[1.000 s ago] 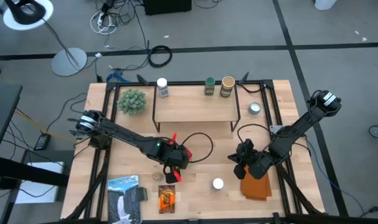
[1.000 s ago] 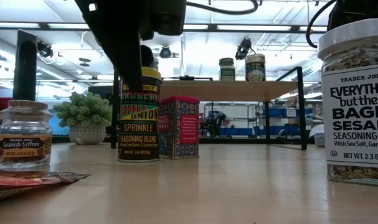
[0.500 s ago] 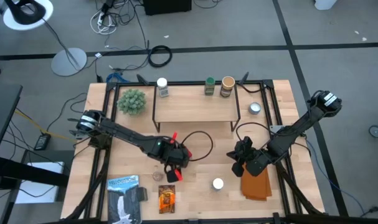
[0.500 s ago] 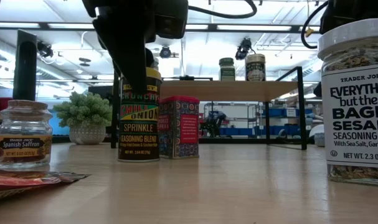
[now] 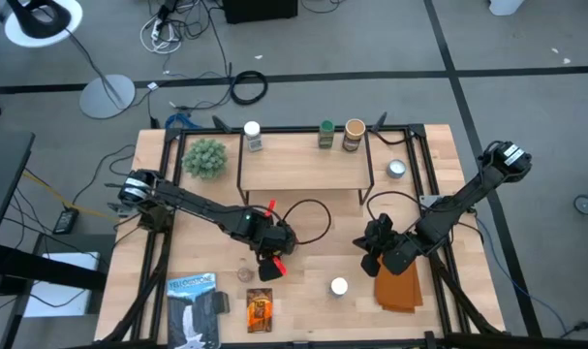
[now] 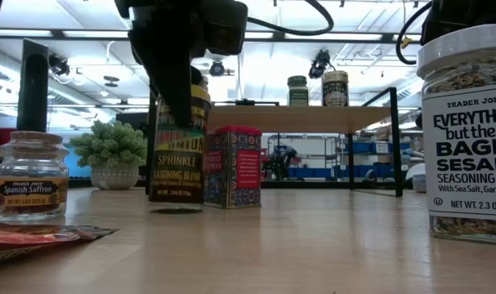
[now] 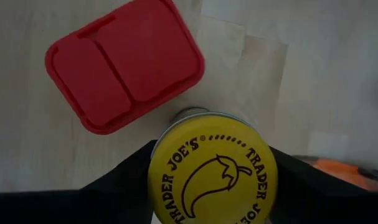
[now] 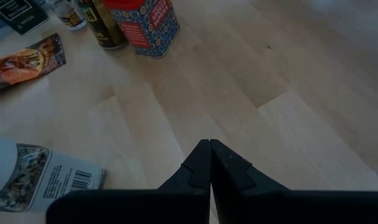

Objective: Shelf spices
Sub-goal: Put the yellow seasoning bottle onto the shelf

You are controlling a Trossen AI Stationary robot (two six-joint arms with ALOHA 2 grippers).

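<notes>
My left pincer point(image 7: 210, 186) has its two fingers point(image 7: 123, 177) pressed against the sides of the yellow-lidded Trader Joe's jar point(image 7: 212, 172), and in the low view that jar point(image 6: 177, 147) is slightly tilted, near the middle of the front half. Just beside it stands the red box point(image 7: 125, 62), upright. Nearer the front edge lie the Spanish Saffron jar point(image 6: 29, 177), the orange-brown packet point(image 5: 260, 309) and the white-lidded sesame seasoning jar point(image 5: 339, 286). My right pincer point(image 8: 210, 163) waits with its fingers pressed together over the table's right side, by the folded cloth point(image 5: 400, 288). Farther back, the shelf point(image 5: 301, 165) sits against the rear edge, with a white-lidded jar point(image 5: 252, 134), a green-lidded jar point(image 5: 326, 132) and a tan-lidded jar point(image 5: 354, 134) along its back.
</notes>
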